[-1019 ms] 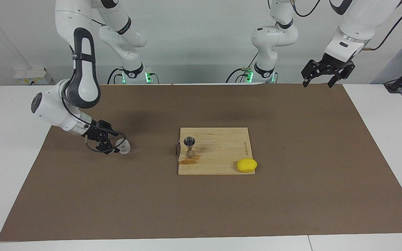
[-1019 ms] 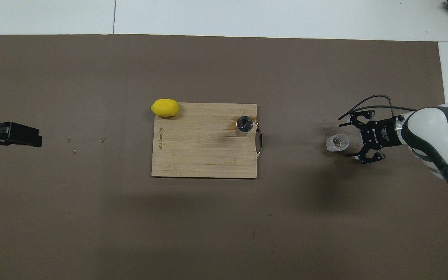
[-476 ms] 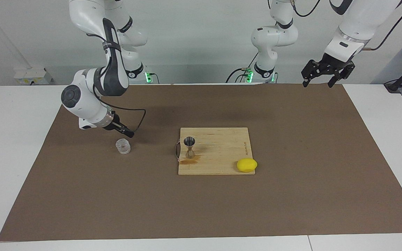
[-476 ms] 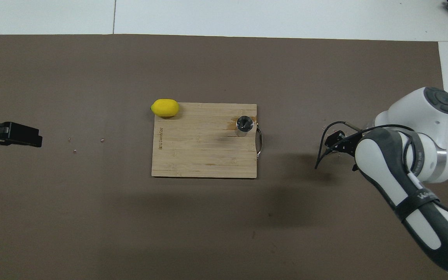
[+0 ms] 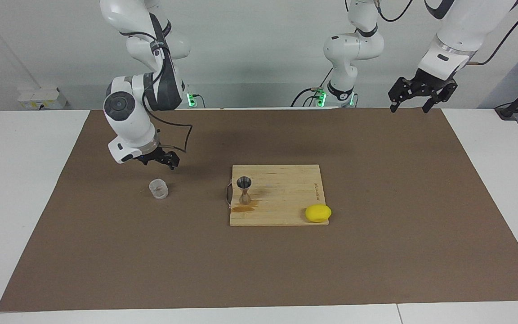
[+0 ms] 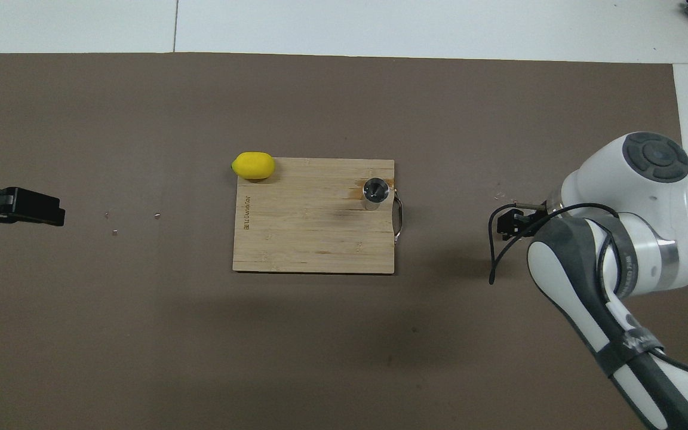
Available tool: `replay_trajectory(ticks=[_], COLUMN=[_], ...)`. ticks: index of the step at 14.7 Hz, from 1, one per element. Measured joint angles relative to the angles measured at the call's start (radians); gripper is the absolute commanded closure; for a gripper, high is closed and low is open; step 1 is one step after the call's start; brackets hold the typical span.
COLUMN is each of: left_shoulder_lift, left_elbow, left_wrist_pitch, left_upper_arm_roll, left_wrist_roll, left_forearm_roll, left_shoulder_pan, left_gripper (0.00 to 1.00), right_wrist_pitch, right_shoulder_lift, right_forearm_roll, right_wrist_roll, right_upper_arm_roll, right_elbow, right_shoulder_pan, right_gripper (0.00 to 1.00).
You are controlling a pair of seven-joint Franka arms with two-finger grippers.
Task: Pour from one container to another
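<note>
On the brown mat, toward my right arm's end of the table, the clear cup sits upright with nothing touching it. My right gripper hangs in the air above the cup, well clear of the mat, empty, fingers apart. Steel jigger stands upright on the bamboo cutting board mid-table, by the handle edge, with a brownish stain at its foot. A lemon sits on the board's corner. My left gripper waits up high over the mat's edge, fingers spread, holding nothing.
</note>
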Motion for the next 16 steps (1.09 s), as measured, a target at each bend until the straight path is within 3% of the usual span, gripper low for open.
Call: replay_trajectory(ticks=[6,11,16], left_shoulder_lift=[0.0,0.0,0.0], left_elbow=[0.0,0.0,0.0], left_wrist_pitch=[0.0,0.0,0.0], left_upper_arm_roll=[0.0,0.0,0.0], left_wrist_roll=[0.0,0.0,0.0], left_forearm_roll=[0.0,0.0,0.0], left_shoulder_pan=[0.0,0.0,0.0], left_gripper=[0.0,0.0,0.0], right_wrist_pitch=[-0.04,-0.279,-0.403], right_shoulder_lift=[-0.121,-0.112,-0.06], right_forearm_roll=[0.0,-0.001,-0.002], right_wrist_roll=[-0.067,-0.067,-0.067], right_upper_arm_roll=[-0.014,-0.015,-0.016], right_elbow=[0.112,0.354,0.482], right_shoulder_pan=[-0.014,-0.016,-0.034], right_gripper=[0.0,0.0,0.0])
